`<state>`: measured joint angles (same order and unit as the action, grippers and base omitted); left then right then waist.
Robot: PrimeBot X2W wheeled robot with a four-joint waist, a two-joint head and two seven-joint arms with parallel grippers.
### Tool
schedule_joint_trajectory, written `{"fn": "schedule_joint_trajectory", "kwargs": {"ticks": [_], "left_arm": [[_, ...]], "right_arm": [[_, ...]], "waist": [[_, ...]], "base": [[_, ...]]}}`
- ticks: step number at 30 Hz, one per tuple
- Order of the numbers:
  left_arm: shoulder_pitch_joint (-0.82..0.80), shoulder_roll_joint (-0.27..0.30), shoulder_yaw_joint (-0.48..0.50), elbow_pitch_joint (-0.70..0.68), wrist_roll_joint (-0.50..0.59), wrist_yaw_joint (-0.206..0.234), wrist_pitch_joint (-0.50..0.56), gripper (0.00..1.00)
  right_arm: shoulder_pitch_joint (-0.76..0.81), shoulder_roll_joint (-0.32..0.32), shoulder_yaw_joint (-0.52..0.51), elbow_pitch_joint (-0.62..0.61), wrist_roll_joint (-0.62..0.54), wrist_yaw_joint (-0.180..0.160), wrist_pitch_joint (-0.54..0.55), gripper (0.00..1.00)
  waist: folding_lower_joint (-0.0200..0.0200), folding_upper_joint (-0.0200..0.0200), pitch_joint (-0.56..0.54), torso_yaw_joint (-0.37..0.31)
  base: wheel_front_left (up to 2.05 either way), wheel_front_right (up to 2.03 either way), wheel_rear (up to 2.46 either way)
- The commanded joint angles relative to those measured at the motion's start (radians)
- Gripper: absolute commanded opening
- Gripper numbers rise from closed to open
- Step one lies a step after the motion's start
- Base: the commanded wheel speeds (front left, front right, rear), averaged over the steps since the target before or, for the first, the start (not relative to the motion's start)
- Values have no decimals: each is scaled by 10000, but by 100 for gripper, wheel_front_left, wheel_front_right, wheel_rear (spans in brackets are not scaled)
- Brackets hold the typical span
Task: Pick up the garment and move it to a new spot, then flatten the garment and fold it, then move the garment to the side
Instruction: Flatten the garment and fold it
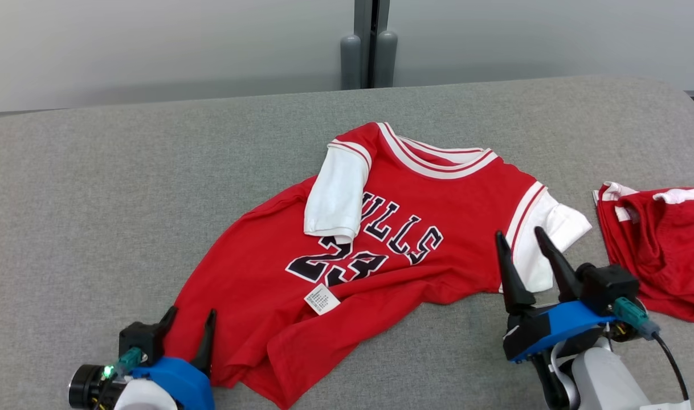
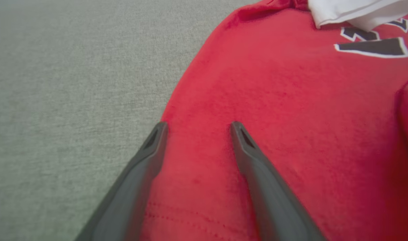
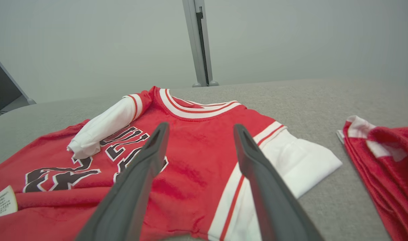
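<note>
The garment (image 1: 438, 216) is a red basketball jersey with white sleeves and dark lettering, lying rumpled on the grey padded table (image 1: 125, 188). One white sleeve (image 1: 335, 196) is folded over its front, and a white label (image 1: 322, 299) shows near the hem. My left gripper (image 1: 190, 322) stands open at the jersey's lower left corner; in the left wrist view the left gripper (image 2: 198, 129) rests on the red cloth (image 2: 291, 117) by its edge. My right gripper (image 1: 521, 239) is open and raised beside the right sleeve (image 1: 552, 233), holding nothing. Through the right gripper (image 3: 200, 129) I see the collar (image 3: 197, 108).
A second red-and-white garment (image 1: 660, 250) lies bunched at the table's right edge, also seen as a red pile (image 3: 381, 157) in the right wrist view. Behind the table stand a pale wall and a grey post (image 1: 370, 45). Bare grey padding (image 2: 73, 83) stretches left of the jersey.
</note>
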<state>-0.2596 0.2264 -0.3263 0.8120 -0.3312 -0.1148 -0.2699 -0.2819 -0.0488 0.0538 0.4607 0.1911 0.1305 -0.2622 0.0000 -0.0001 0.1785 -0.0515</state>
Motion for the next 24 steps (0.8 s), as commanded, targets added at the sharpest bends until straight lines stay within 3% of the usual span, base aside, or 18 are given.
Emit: {"fn": "schedule_joint_trajectory", "kwargs": {"ticks": [1, 3, 4, 5, 12, 24], "left_arm": [[-121, 47, -87, 540, 63, -18, 193, 100], [-346, 46, -296, 1216, 81, -50, 440, 100], [-438, 11, -366, 1488, 21, -68, 542, 80], [-603, -11, -650, 1893, 57, -134, 640, 0], [-1610, 174, -1362, 1409, -384, -163, 229, 0], [-4756, 3066, -1879, -1128, -887, -162, 42, 0]], "right_arm": [[8, -42, 135, -93, 100, 5, -31, 100], [-24, -42, 305, -150, 112, 5, -31, 100], [-40, -42, 363, -168, 140, 5, -31, 100], [-43, -42, 468, -204, 177, 5, -31, 100], [16, -41, 482, -245, 201, 5, -31, 100], [-227, -45, 1024, -450, 647, 5, -32, 100]], "waist": [[0, 1, 49, -30], [0, 1, 124, -69], [0, 1, 151, -81], [0, 1, 185, -99], [0, 1, 257, -46], [0, 1, 855, -625]], "base": [[0, 0, 0], [0, 0, 0], [0, 0, 0], [0, 0, 0], [0, 0, 0], [0, 0, 0]]}}
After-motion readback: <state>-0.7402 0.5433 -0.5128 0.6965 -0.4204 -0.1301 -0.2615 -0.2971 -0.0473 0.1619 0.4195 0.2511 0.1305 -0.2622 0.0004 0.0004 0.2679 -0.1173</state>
